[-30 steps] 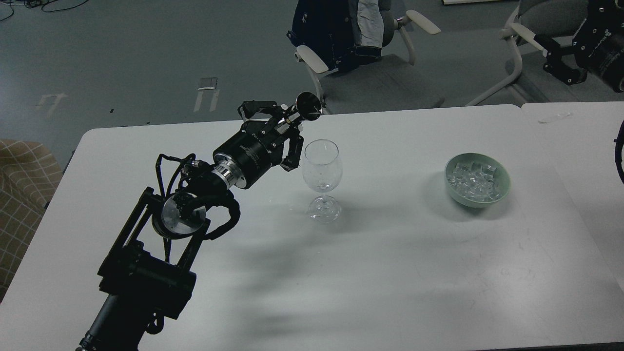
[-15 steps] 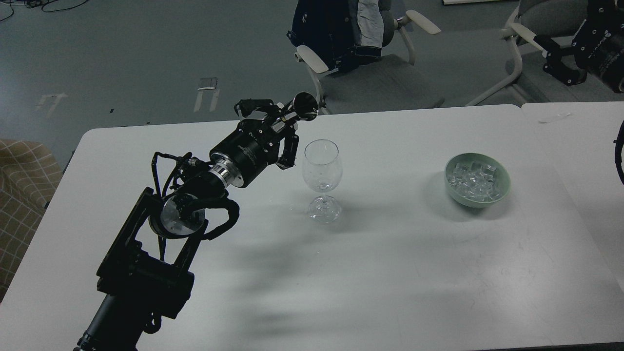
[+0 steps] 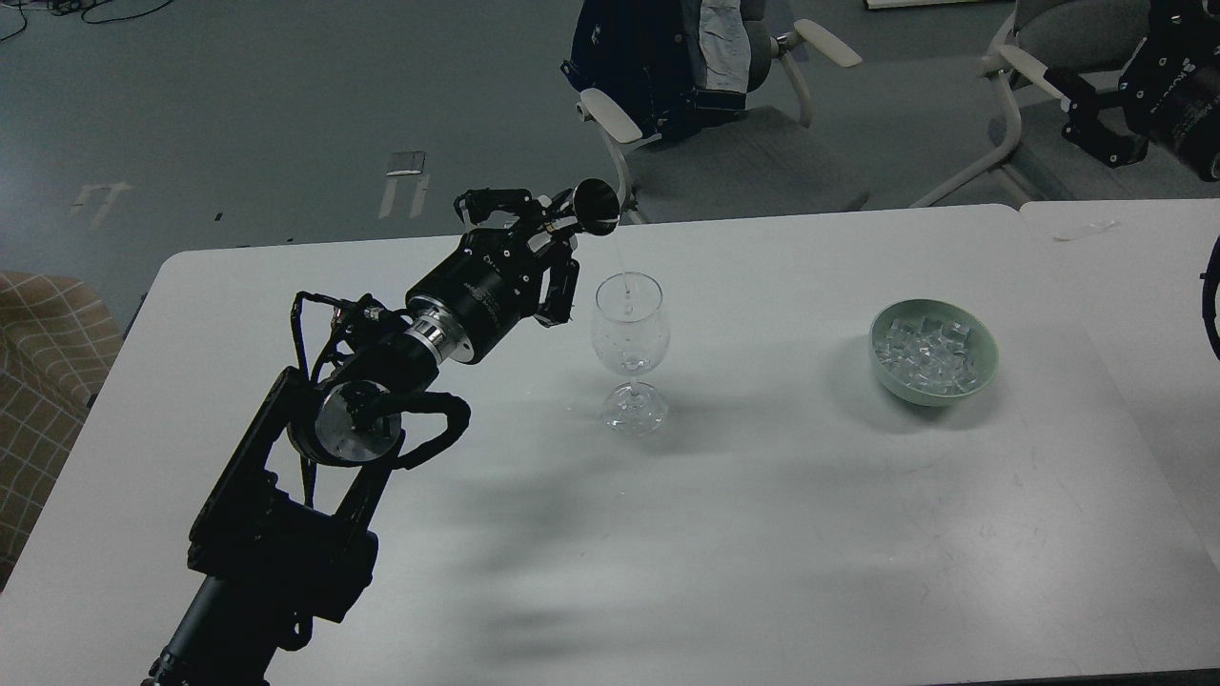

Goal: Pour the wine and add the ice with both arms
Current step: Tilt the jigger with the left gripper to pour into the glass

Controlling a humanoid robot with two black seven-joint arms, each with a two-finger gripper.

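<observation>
A clear wine glass [image 3: 629, 329] stands upright at the middle of the white table [image 3: 762, 534]. My left gripper [image 3: 543, 243] is just left of the glass, shut on a small shiny metal cup [image 3: 595, 206]. The cup is tipped with its mouth above the glass rim. A thin stream of clear wine [image 3: 624, 286] falls from it into the bowl of the glass. A green bowl [image 3: 982, 376] of clear ice cubes [image 3: 929, 354] sits to the right. My right arm [image 3: 1177, 90] is at the top right, off the table; its gripper end [image 3: 1096, 129] is dark.
Two grey chairs stand behind the table, one [image 3: 724, 143] with a dark jacket on it. A second white table [image 3: 1125, 248] adjoins at the right. A tan checked seat [image 3: 48, 372] is at the left edge.
My left gripper has shifted slightly left and tipped the metal cup further. A thin stream of liquid now falls into the glass. The right arm has barely moved.
</observation>
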